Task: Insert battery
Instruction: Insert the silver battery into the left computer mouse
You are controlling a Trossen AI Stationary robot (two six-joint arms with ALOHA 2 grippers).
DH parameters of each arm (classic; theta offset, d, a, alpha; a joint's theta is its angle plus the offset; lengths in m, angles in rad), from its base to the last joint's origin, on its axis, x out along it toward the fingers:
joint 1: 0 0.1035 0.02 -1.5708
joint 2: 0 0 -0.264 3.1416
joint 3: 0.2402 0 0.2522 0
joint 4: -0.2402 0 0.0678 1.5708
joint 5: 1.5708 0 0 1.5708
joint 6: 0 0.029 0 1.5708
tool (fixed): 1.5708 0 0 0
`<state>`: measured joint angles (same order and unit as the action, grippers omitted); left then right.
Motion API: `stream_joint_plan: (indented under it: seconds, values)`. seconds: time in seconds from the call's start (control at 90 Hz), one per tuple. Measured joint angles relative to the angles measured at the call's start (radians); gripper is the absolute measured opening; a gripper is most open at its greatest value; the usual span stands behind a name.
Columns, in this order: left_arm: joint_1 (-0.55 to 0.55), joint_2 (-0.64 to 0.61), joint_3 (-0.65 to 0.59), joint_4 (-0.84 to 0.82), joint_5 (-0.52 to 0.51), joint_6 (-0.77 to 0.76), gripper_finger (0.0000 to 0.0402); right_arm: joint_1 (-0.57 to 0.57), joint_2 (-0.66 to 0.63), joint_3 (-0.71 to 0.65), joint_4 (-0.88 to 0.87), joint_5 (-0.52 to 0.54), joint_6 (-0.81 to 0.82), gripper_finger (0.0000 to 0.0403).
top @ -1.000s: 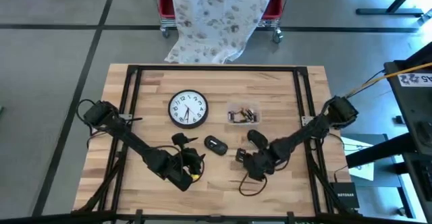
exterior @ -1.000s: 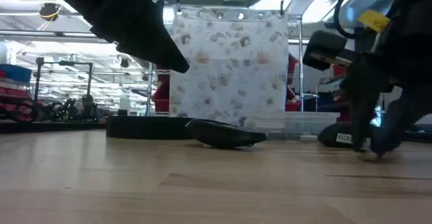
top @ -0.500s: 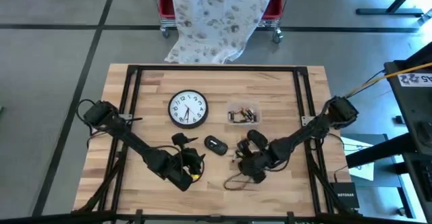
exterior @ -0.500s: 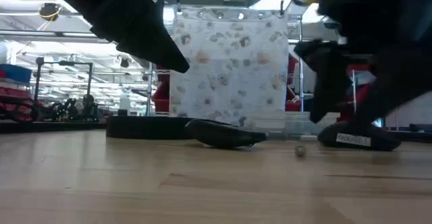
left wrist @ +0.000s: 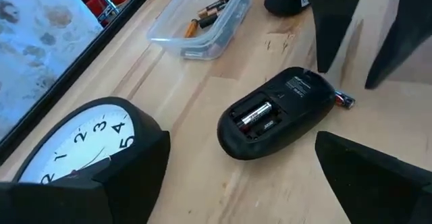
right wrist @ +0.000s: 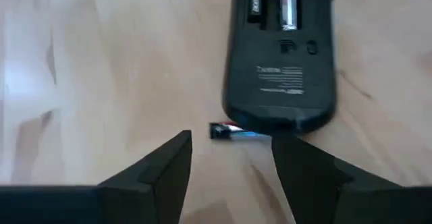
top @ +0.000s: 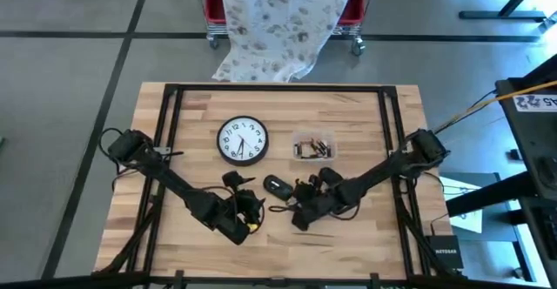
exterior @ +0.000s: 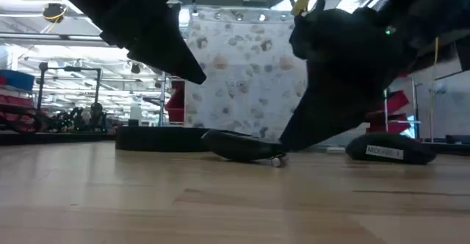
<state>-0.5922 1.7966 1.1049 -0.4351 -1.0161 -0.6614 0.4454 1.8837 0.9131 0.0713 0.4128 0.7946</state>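
With the mouse (left wrist: 277, 113) lying belly-up at worktop centre, one cell seated, a loose battery (right wrist: 231, 131) touches its rear edge. Right end effector (right wrist: 231, 158), fingers spread, straddles it at the mouse's 4 o'clock; pickup is judged next. Left end effector (left wrist: 236, 183), spread, waits at 7 o'clock.

1. We reach our right arm (top: 374, 178) in from the table's right edge toward the middle, low over the wood.
2. Our right gripper (right wrist: 231, 158) hangs just above the table, fingers spread apart.
3. Our left arm (top: 170, 180) reaches in from the left edge toward the middle, left gripper (top: 248, 209) also parted.
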Motion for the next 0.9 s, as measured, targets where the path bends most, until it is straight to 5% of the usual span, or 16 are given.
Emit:
stream_joint_plan:
  seconds: [0.733, 0.9]
  values:
    - [0.004, 0.003, 0.0, 0.001, 0.004, -0.019, 0.0354, 0.041, 0.019, 0.07, -0.012, 0.132, -0.089, 0.0191]
    - [0.006, 0.003, 0.0, 0.001, 0.004, -0.02, 0.0354, 0.042, 0.037, 0.106, 0.034, 0.051, -0.171, 0.0191]
